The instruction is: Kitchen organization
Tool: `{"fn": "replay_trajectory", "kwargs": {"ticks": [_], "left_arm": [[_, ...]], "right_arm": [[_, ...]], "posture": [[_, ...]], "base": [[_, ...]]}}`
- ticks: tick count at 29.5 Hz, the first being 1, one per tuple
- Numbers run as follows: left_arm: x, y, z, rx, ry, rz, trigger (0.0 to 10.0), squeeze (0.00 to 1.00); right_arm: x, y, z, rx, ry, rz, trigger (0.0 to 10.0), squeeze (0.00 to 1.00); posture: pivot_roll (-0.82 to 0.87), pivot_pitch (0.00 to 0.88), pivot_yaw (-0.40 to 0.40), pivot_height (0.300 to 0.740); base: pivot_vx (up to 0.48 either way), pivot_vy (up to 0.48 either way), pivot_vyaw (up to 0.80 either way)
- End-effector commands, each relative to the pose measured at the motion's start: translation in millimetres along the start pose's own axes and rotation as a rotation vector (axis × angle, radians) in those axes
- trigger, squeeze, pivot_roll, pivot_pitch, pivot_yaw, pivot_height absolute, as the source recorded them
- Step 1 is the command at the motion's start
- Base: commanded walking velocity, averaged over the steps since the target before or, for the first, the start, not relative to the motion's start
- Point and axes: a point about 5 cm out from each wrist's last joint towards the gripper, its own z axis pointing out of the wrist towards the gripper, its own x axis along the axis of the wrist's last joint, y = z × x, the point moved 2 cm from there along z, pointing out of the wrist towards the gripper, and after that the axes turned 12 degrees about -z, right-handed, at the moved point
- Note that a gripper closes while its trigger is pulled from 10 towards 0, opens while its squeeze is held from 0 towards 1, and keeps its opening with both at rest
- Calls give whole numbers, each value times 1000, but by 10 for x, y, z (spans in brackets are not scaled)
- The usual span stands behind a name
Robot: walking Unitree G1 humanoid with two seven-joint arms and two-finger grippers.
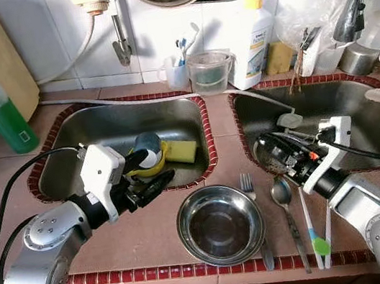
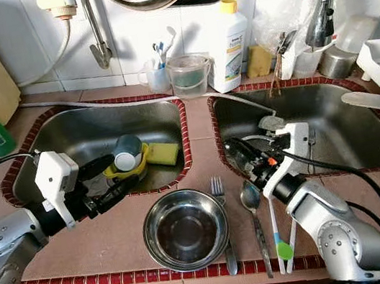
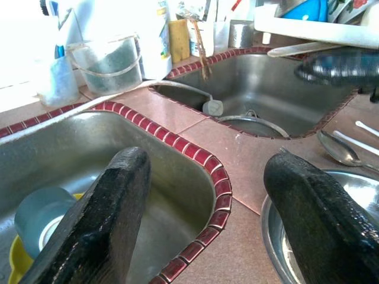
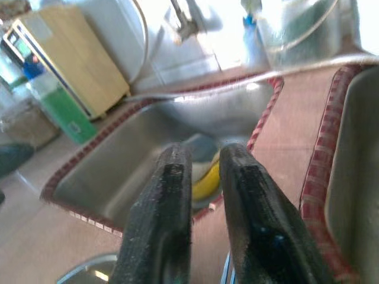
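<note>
Steel is lying everywhere on this counter, and the piece that matters most is the round metal bowl (image 1: 220,224) sitting on the tiled ledge at the near edge, between the two sinks. The left gripper (image 1: 152,171) is hovering at the near right corner of the left sink (image 1: 64,134), its two black fingers (image 3: 100,231) standing wide apart and holding nothing. In the left wrist view one finger is hanging over the basin and the other over the bowl's rim, so the bowl is lying just right of and nearer than the jaws.

The right gripper (image 1: 273,148) is reaching leftward over the near left corner of the right sink (image 1: 357,96), fingers (image 4: 169,219) nearly together with a thin gap and nothing between them. The bowl is lying left of it and nearer.

Beside the bowl on its right, a fork (image 1: 250,197) and a spoon (image 1: 284,203) are lying with their long axes running far to near, closer to the right arm. Inside the left sink a grey cup (image 1: 147,145) is resting on something yellow, just beyond the left fingers, with a yellow sponge (image 1: 181,151) to its right. For the bowl, the left arm is probably marginally nearer.
</note>
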Motion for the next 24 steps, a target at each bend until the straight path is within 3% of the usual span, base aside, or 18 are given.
{"fn": "replay_trajectory", "kwargs": {"ticks": [1,8,14,24], "left_arm": [[32,-10,-2,6,1,5,10000,0],[43,-16,2,8,5,7,10000,0],[70,-31,8,13,13,13,10000,0],[63,-24,19,11,14,12,10000,0]], "right_arm": [[24,18,-10,-12,-2,-29,10000,1000],[-58,-45,-6,29,-67,-92,10000,1000],[-65,-63,24,28,-104,-203,10000,1000],[-54,-161,43,90,-93,-177,10000,1000]], "posture": [[-36,46,9,740],[-35,41,9,740],[-34,41,8,740],[-33,39,5,740]], "base": [[0,0,0],[0,0,0],[0,0,0],[0,0,0]]}}
